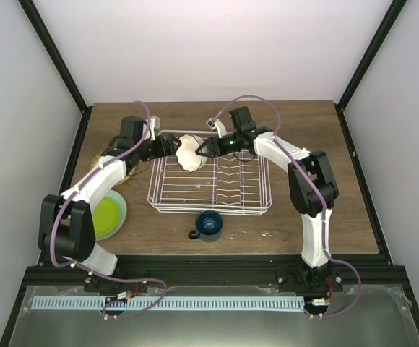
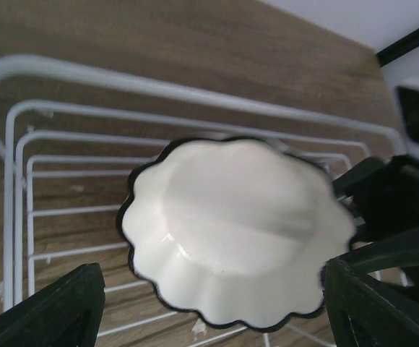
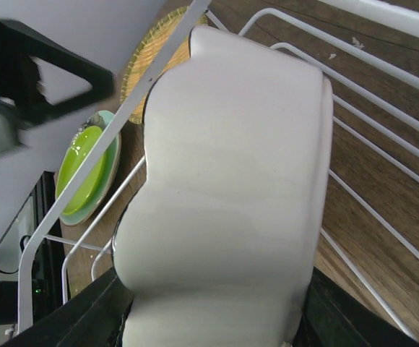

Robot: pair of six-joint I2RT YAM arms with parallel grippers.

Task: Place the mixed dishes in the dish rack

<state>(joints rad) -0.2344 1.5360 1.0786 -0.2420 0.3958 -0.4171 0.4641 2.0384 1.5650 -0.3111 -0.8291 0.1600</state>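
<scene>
The cream scalloped-rim bowl (image 1: 188,152) hangs on edge over the back left part of the white wire dish rack (image 1: 256,206). My right gripper (image 1: 205,148) is shut on the bowl's right rim; the bowl (image 3: 231,181) fills the space between its fingers (image 3: 354,318). My left gripper (image 1: 172,147) is open just left of the bowl (image 2: 231,231), its fingers (image 2: 50,311) wide apart and clear of it. The dark blue mug (image 1: 209,225) stands in front of the rack. The lime-green dish (image 1: 105,215) sits on the mint-green plate (image 1: 122,210) at the left. The flat cream plate is not seen.
A round tan woven mat (image 1: 119,168) lies under my left arm, left of the rack, and also shows in the right wrist view (image 3: 146,61). The rack's wavy plate slots (image 1: 231,181) are on its right half. Black frame posts stand at the table corners.
</scene>
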